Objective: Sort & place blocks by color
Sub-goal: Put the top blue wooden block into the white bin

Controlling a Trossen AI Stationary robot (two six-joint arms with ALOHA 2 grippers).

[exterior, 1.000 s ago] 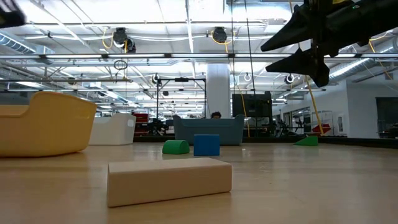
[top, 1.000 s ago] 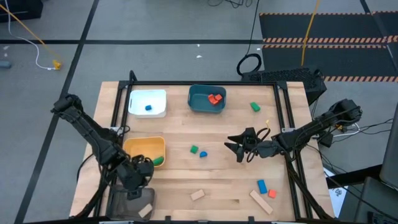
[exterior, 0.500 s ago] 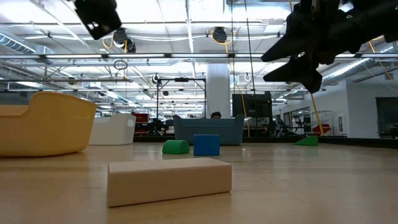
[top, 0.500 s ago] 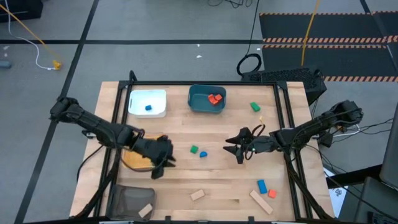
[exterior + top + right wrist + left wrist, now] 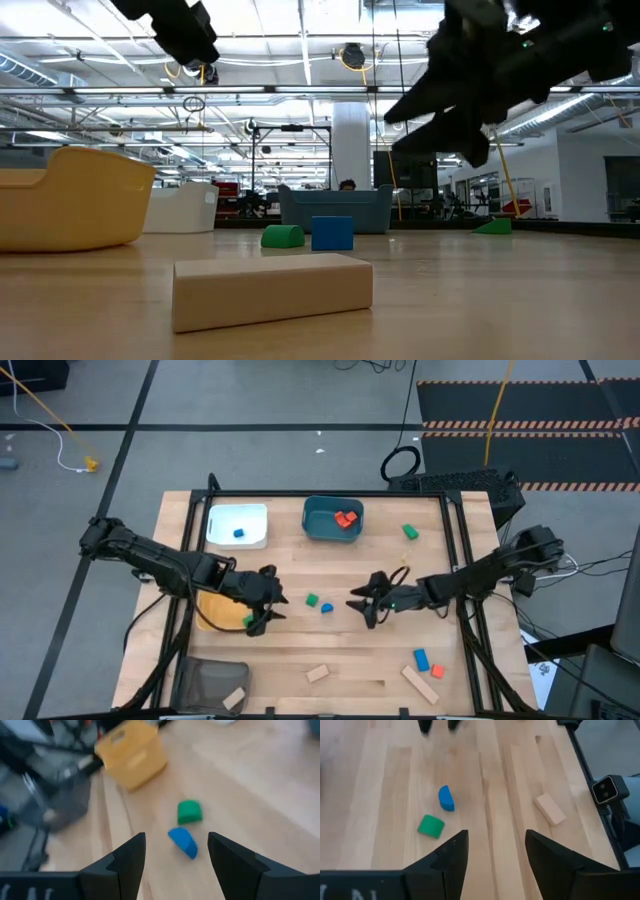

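Note:
A green block point(image 5: 312, 600) and a blue block point(image 5: 327, 607) lie flat on the table's middle, side by side. My left gripper point(image 5: 272, 600) hangs open above the table at the yellow tray's point(image 5: 215, 603) right edge, to the left of both blocks point(image 5: 430, 826), point(image 5: 446, 798). My right gripper point(image 5: 355, 603) is open too, in the air just right of them, pointing at the green one point(image 5: 189, 811) and the blue one point(image 5: 183, 842). Neither gripper has anything between its fingers.
A white tray point(image 5: 237, 525) holds a blue block, a teal tray point(image 5: 333, 518) red ones, the yellow tray a green one. A dark mesh basket point(image 5: 210, 685) stands near-left. Loose pieces: green point(image 5: 409, 531), tan point(image 5: 318, 673), blue point(image 5: 420, 658), orange point(image 5: 437, 671), long tan point(image 5: 420, 685).
My left gripper has swung from over the mesh basket toward the table's far and right, across the yellow tray, rolling its wrist, and its fingers have parted. My right gripper has gone toward the table's left and a little down, nearer the green and blue blocks.

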